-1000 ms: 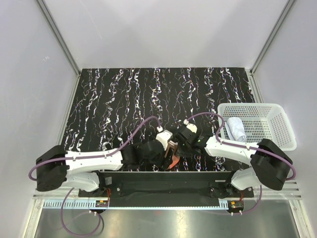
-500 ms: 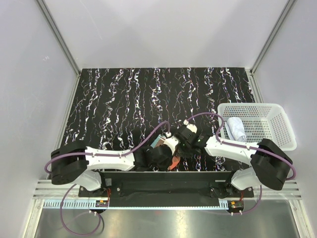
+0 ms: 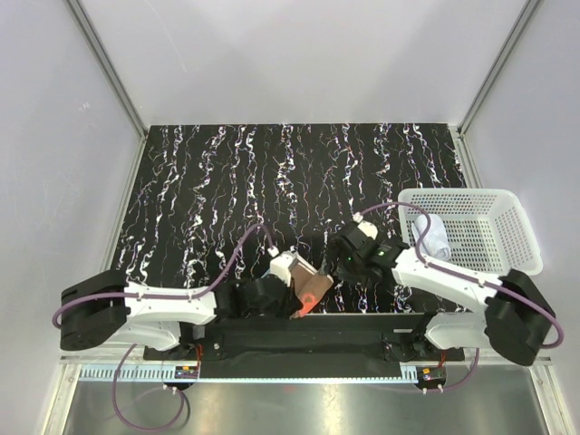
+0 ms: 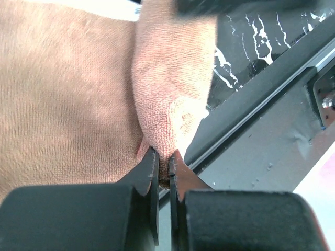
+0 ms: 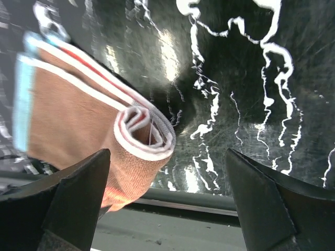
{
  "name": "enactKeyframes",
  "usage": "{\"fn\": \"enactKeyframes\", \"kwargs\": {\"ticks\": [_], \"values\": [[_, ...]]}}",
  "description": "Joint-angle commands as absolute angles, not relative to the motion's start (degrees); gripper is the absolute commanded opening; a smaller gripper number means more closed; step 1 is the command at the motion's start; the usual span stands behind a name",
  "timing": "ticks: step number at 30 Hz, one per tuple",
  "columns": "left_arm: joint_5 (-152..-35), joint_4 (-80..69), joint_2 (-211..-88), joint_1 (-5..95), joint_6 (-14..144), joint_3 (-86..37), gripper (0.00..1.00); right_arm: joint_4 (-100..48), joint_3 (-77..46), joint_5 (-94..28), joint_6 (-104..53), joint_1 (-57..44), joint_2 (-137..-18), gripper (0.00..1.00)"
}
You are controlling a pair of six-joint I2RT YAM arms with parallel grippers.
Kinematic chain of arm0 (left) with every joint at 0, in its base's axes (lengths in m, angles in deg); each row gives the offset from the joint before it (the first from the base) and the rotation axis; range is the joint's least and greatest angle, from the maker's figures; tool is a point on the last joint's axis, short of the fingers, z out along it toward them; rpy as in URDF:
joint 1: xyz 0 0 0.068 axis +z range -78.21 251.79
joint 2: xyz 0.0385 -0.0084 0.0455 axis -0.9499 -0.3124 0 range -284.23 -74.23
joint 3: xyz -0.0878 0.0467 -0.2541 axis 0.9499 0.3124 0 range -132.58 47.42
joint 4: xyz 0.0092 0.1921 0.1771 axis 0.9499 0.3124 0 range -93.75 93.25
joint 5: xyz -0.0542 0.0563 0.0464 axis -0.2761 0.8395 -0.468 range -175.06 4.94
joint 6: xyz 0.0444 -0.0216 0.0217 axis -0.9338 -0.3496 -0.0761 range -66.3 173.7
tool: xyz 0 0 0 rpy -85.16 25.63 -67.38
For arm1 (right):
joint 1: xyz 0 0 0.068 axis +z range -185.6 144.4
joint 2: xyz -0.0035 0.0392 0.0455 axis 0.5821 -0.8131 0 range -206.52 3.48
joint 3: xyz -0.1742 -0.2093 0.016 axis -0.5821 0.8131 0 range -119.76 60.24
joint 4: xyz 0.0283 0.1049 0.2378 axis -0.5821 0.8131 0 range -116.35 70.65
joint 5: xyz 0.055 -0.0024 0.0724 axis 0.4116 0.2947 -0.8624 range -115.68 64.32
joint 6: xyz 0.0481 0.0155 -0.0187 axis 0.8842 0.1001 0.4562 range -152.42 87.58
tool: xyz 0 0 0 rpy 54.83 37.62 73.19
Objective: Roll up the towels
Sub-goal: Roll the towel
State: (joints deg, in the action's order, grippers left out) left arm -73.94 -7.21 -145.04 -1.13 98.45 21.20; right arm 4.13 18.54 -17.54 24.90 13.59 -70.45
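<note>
The orange towel (image 3: pixel 314 290) lies partly rolled at the table's front edge, brownish side out, with white layers showing at the roll's end (image 5: pixel 142 130). My left gripper (image 4: pixel 164 158) is shut on a pinch of the roll's lower edge (image 4: pixel 172 89). In the top view the left gripper (image 3: pixel 294 297) sits just left of the towel. My right gripper (image 5: pixel 167 152) stands wide open and holds nothing; the roll's end lies by its left finger (image 5: pixel 78 193). From above, the right gripper (image 3: pixel 339 263) is just right of the towel. The white towel (image 3: pixel 433 237) lies rolled in the basket.
A white perforated basket (image 3: pixel 507 217) stands at the table's right edge. The black metal rail (image 3: pixel 299 328) runs along the front edge right under the towel. Grey walls enclose the black marbled table (image 3: pixel 272 181).
My left gripper has shut on the orange towel's roll and drawn back toward the front edge. The right gripper has opened wide, let go of the roll and shifted slightly right.
</note>
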Motion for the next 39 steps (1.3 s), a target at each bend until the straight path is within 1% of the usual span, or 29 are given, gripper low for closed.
{"fn": "enactKeyframes", "kwargs": {"ticks": [1, 3, 4, 7, 10, 12, 14, 19, 20, 23, 24, 29, 33, 34, 36, 39], "values": [[-74.07, -15.59, -141.22, 0.16, 107.11, 26.56, 0.00, 3.38, 17.86, -15.12, 25.50, 12.92, -63.79, 0.98], [-75.38, -18.23, -139.54, 2.09, 109.58, 29.47, 0.00, -1.36, 20.67, -18.27, 25.15, 12.92, -60.44, 0.98], [-76.26, -20.42, -138.32, 3.14, 111.77, 31.92, 0.00, -6.69, 24.25, -19.60, 25.24, 12.92, -57.03, 0.98], [-79.86, -22.20, -136.99, 7.18, 114.86, 34.05, 0.00, -15.67, 31.13, -23.30, 26.03, 13.01, -51.92, 0.97], [-82.94, -23.43, -136.11, 10.26, 116.79, 35.64, 0.00, -22.71, 35.71, -25.50, 26.64, 13.09, -51.36, 0.95], [-84.79, -23.96, -136.11, 12.37, 117.85, 36.60, 0.00, -25.72, 37.29, -28.40, 27.08, 13.01, -52.85, 0.91], [-87.42, -24.92, -136.02, 14.22, 120.05, 37.31, 0.00, -33.00, 39.49, -29.54, 27.96, 13.18, -55.93, 0.87], [-89.10, -27.91, -136.02, 16.50, 124.00, 40.56, 0.00, -45.14, 41.69, -30.25, 28.49, 13.18, -63.66, 0.85], [-89.19, -28.26, -136.19, 16.77, 124.53, 41.00, 0.00, -46.46, 41.95, -30.16, 28.40, 13.18, -64.63, 0.83], [-90.33, -30.28, -138.73, 18.35, 127.61, 43.46, 0.00, -52.35, 42.65, -30.77, 29.01, 13.27, -68.23, 0.81], [-90.85, -33.33, -139.61, 18.79, 128.92, 44.77, 0.00, -54.54, 42.83, -30.77, 29.10, 13.27, -69.72, 0.79], [-94.11, -41.09, -146.02, 20.20, 131.12, 46.19, 0.00, -59.47, 43.01, -31.39, 29.11, 13.36, -74.21, 0.73], [-94.73, -46.54, -149.02, 20.55, 133.15, 47.24, 0.00, -63.60, 43.80, -31.65, 29.54, 13.80, -77.20, 0.65], [-94.90, -46.63, -149.37, 20.64, 133.59, 47.24, 0.00, -64.83, 44.06, -31.83, 29.72, 13.97, -77.90, 0.62], [-95.16, -47.60, -150.52, 20.82, 134.12, 47.24, 0.00, -68.16, 44.68, -31.92, 30.07, 14.32, -80.27, 0.59], [-95.52, -48.13, -151.31, 20.82, 134.12, 47.24, 0.00, -72.82, 44.77, -32.27, 30.51, 14.94, -83.97, 0.52]]}}
